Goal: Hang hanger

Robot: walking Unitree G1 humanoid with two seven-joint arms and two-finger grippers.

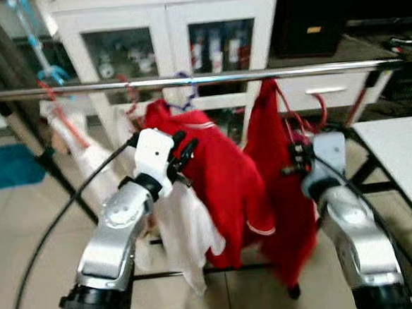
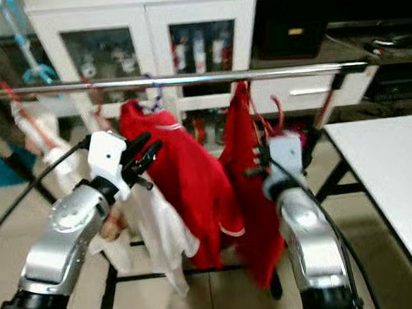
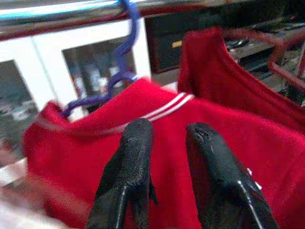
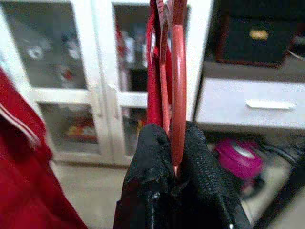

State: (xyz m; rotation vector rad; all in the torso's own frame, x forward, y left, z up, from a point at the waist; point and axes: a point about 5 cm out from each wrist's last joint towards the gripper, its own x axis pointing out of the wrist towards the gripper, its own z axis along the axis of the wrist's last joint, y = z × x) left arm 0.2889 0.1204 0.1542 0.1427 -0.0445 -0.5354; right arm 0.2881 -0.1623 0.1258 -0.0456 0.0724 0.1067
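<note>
pinching the red hanger (image 4: 177,86) tight between its fingers, the right gripper (image 1: 299,151) holds it just under the rail (image 1: 208,77), red shirt (image 1: 283,191) dangling. left gripper (image 1: 178,155) hovers slightly parted, empty. hanger looks light, stiff plastic; the shirt's floppy, so grip near the hook.

No legible writing anywhere on the drying rack or the furniture behind it.

A small yellow-orange label (image 1: 314,29) sits on the black box-shaped cabinet (image 1: 308,20) at the back, yet it is too small and blurred to read. The bottles and jars (image 1: 216,49) behind the glass doors of the white wooden cupboard (image 1: 166,37) carry coloured wrappers, none of them readable. The red polo shirt with white-striped collar (image 3: 190,129) on the rail shows no logo or lettering on the cloth that faces the cameras.
</note>
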